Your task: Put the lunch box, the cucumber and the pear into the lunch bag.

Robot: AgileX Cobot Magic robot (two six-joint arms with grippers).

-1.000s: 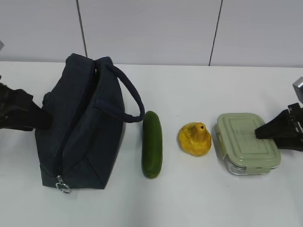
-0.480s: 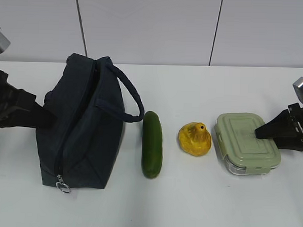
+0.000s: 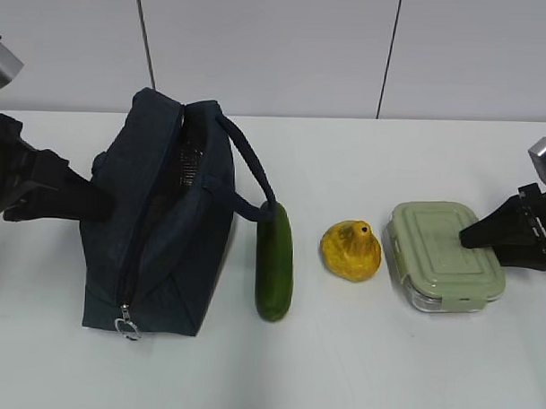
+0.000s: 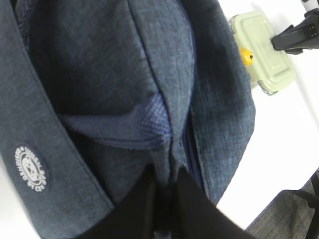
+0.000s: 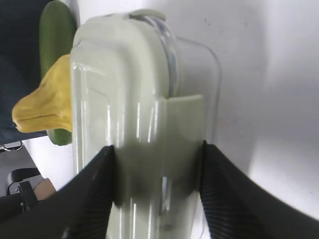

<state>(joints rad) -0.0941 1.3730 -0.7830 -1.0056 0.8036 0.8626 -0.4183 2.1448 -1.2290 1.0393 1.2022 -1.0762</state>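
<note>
The navy lunch bag (image 3: 164,254) stands at the left, its top gaping near the handle and showing mesh lining. My left gripper (image 3: 101,198) is pressed against the bag's left side. In the left wrist view it (image 4: 167,181) is shut on a fold of the bag's fabric (image 4: 124,74). The cucumber (image 3: 274,263) lies just right of the bag, with the handle loop touching its far end. The yellow pear (image 3: 350,250) sits beside it. My right gripper (image 3: 466,236) is shut on the right end of the lunch box (image 3: 444,255), its fingers (image 5: 107,189) against both sides of the box (image 5: 134,99).
Everything rests on a white table (image 3: 384,370) with a pale wall behind. The bag's silver zipper ring (image 3: 127,329) hangs at its near end. The pear (image 5: 47,107) and cucumber (image 5: 57,30) lie just beyond the box in the right wrist view.
My left gripper closed on the bag's side fabric and pushed right. The bag shifted right, its top spread open, and its handle came to touch the cucumber. The right arm stayed still.
</note>
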